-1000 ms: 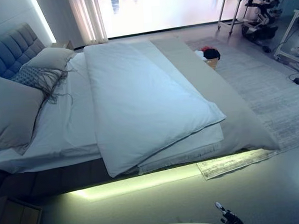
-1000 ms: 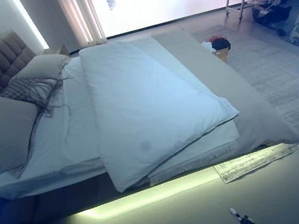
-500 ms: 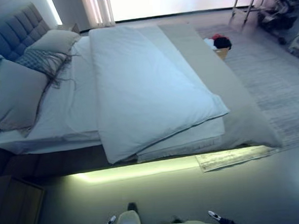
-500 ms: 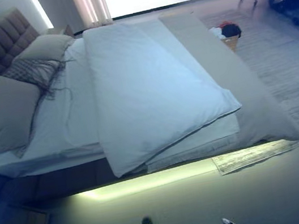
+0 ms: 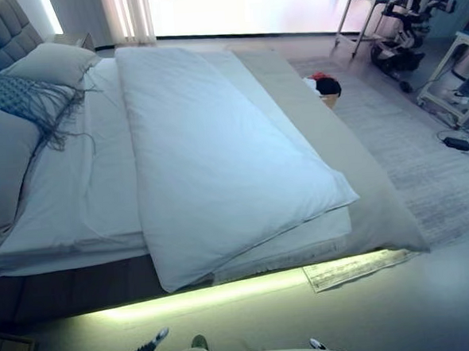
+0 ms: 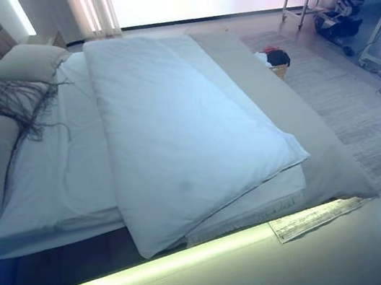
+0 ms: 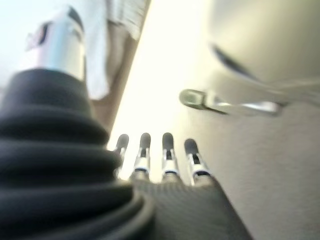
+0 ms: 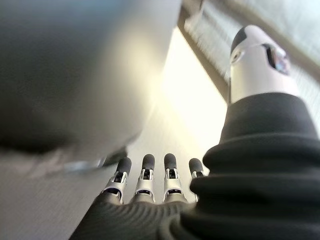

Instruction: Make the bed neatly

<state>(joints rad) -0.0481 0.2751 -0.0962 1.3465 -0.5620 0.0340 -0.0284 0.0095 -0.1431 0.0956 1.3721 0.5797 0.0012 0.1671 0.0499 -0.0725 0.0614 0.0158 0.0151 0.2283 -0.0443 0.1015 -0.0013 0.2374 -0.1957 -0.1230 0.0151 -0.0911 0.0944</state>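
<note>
Both hands hang low and empty, left hand (image 7: 165, 155) and right hand (image 8: 150, 175) fingers straight, apparently over floor. Folded white duvet (image 5: 218, 160) lies across the bed (image 5: 353, 160), 3 pillows (image 5: 48, 63) at the headboard.

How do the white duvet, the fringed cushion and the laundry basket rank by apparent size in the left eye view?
1. White duvet, by far the largest.
2. Fringed cushion.
3. Laundry basket, smallest; it sits farther from the camera beyond the bed, so its true size against the cushion is unsure.
</note>
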